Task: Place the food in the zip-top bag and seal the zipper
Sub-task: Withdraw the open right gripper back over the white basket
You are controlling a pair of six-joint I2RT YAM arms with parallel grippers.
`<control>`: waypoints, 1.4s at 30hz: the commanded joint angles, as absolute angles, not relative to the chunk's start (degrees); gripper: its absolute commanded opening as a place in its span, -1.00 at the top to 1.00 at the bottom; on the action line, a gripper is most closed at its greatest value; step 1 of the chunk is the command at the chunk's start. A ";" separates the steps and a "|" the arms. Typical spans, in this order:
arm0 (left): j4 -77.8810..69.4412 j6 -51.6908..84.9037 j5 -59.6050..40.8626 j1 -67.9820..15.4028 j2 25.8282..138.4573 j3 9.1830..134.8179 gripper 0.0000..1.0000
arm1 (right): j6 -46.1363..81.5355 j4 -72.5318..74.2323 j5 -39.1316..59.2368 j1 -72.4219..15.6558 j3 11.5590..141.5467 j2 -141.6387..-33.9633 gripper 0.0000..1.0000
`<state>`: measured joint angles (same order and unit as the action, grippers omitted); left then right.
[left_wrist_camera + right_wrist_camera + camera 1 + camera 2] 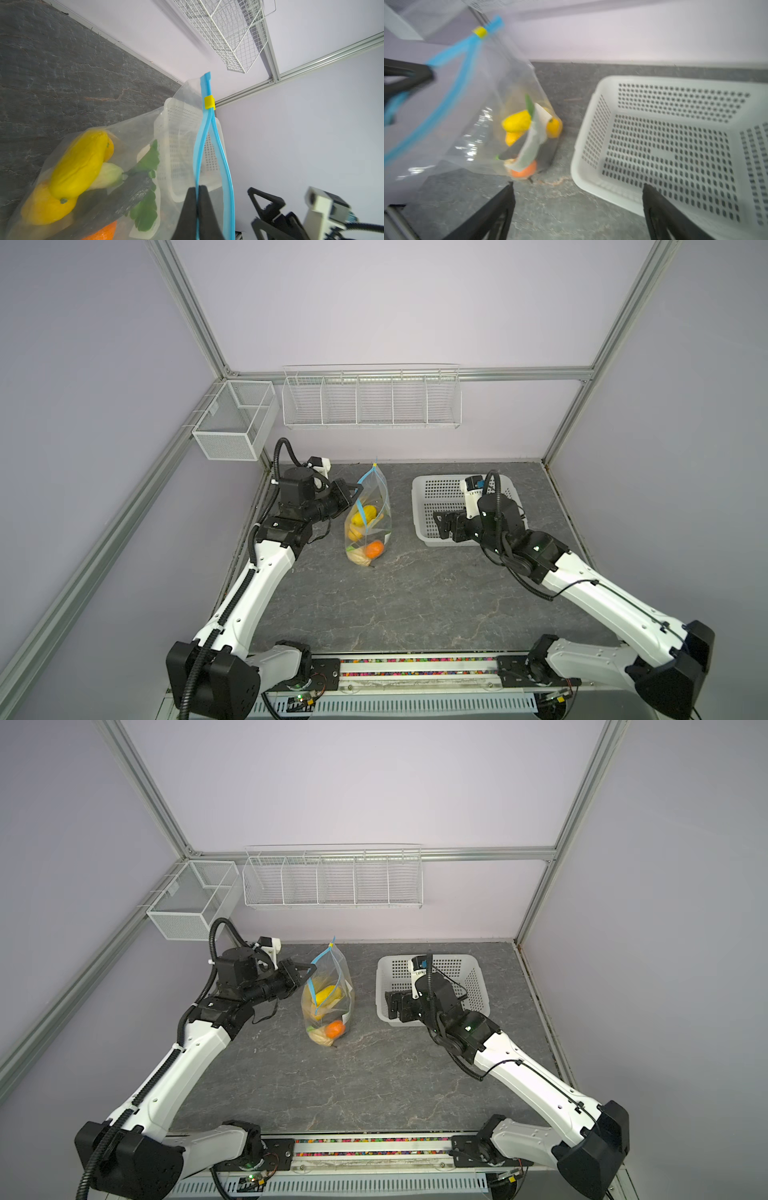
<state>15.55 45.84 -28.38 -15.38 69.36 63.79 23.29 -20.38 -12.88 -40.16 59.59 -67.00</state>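
**Left gripper** (197, 188): The jaws are closed on one strand of the zipper (206, 85), which runs straight out from between the fingertips. The second strand passes just beside the fingers, ungripped. The two strands stand apart, so the mouth of the zip-top bag (128, 133) is open. Further out from the fingertips, both strands meet at the yellow slider tab (209, 102), near the strip's far end. In both top views the bag stands upright from this grip, its bottom on the table (415, 593).

**Food:** All of it is inside the bag, below the left gripper. A yellow oblong piece (79, 162) lies uppermost. A pale white piece (108, 175), a dark piece (124, 195) and leafy green pieces (145, 214) lie beside it. The orange (375, 548) and a beige lump (359, 559) sit at the bottom.

**Right gripper** (577, 185): The jaws are spread wide and hold nothing. Bare table lies just ahead of the fingertips. Beyond it, the bag stands to one side and the white perforated basket (583, 133) to the other. In both top views this gripper hangs over the basket corner nearest the bag. The right wrist view is blurred.
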 commanded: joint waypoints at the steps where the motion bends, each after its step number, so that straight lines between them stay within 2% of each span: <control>1: 13.61 47.17 -30.86 -15.22 69.45 62.29 1.00 | 23.05 -25.73 -11.23 -37.92 55.05 -67.65 -1.00; 7: 11.05 48.63 -31.18 -15.21 69.18 60.85 1.00 | 19.00 -17.82 -15.90 -37.56 44.51 -69.33 -0.99; 13: 12.48 47.73 -30.68 -15.28 69.10 60.76 1.00 | 15.56 -13.91 -17.69 -36.44 44.27 -77.19 -0.97; 28: 15.89 46.06 -30.89 -15.21 69.98 62.45 1.00 | 9.52 -16.69 -21.00 -28.98 55.06 -88.98 -0.89; 42: 15.40 46.66 -31.26 -15.24 71.69 63.32 1.00 | 11.58 -12.41 -16.64 -27.93 64.17 -96.73 -0.89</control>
<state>15.05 47.29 -30.55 -15.38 70.76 60.97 11.57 -15.18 -17.58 -27.88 62.39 -95.66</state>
